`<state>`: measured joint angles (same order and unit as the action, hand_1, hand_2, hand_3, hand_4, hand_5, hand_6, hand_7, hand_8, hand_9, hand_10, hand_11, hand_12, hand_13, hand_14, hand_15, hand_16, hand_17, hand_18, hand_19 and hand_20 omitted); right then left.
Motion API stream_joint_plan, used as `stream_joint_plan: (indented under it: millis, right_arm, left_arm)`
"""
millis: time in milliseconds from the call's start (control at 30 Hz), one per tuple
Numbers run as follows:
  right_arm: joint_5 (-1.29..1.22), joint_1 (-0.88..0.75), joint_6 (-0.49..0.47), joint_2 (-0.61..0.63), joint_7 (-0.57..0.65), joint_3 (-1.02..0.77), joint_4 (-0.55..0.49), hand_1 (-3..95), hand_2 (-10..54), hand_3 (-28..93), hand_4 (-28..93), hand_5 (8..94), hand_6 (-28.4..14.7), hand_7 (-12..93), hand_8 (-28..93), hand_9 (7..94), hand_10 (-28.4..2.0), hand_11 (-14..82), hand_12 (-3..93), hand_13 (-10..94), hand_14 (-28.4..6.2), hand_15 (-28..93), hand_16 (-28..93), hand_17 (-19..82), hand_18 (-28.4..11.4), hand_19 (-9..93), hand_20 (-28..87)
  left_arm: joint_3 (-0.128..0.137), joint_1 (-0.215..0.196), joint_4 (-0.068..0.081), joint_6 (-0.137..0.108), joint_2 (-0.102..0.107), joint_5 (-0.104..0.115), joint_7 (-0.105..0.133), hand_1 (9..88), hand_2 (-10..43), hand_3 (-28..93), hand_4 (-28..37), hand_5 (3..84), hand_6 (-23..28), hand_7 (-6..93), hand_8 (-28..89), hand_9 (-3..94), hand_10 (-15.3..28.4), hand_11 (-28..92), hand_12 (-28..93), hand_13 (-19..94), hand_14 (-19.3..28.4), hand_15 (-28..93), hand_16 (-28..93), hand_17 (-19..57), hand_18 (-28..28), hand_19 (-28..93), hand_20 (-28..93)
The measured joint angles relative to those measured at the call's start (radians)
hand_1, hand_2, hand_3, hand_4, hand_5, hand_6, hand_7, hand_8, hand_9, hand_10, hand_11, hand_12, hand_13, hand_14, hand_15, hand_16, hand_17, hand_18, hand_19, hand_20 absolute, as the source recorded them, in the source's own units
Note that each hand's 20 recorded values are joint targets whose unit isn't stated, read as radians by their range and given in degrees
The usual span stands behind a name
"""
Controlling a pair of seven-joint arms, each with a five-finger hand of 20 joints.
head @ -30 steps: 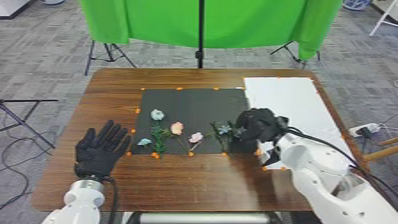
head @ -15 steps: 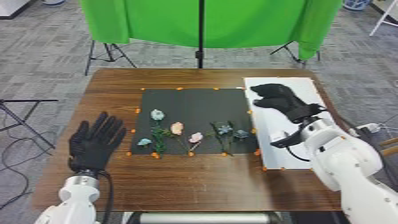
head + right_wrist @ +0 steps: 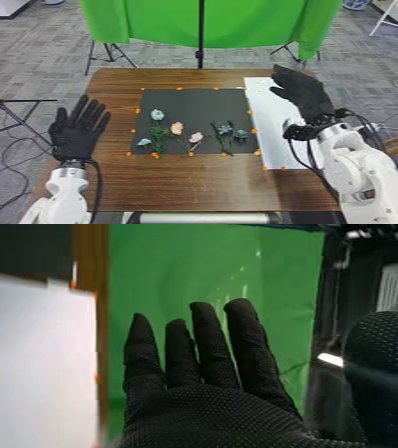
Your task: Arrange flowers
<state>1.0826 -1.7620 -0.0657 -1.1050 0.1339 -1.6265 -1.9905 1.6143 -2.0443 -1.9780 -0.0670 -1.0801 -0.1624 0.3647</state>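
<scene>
on the dark mat point(image 3: 191, 102), flowers point(image 3: 177, 128) lay side by side; the right hand point(image 3: 306, 95), fingers spread, hung by the white sheet point(image 3: 275, 135), the left point(image 3: 76, 137) spread too.

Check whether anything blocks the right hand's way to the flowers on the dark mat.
Nothing visible stands between the right hand and the flowers; the white sheet and dark mat beneath that path look flat.

High head view, forward-down; wrist view close along right hand point(image 3: 311, 99); green cloth point(image 3: 244, 22) in both
</scene>
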Motion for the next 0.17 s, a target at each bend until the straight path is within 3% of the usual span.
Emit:
stream_joint_plan:
  millis: [167]
  right_arm:
    - [-0.006,-0.013,0.002,-0.002,-0.007,0.0,-0.02,10.8,6.3,84,-28,43.9,-3.6,8,-11,40.6,-13.6,5.9,6.7,26,-8.2,7,3,15,-9.4,17,13]
  left_arm:
    - [0.014,-0.007,-0.011,-0.002,-0.01,-0.003,0.0,21.9,12.1,77,-28.3,42.4,9.4,3.8,-8,34.7,15.0,12,6,23,13.5,21,-6,-7.3,15.2,36,11]
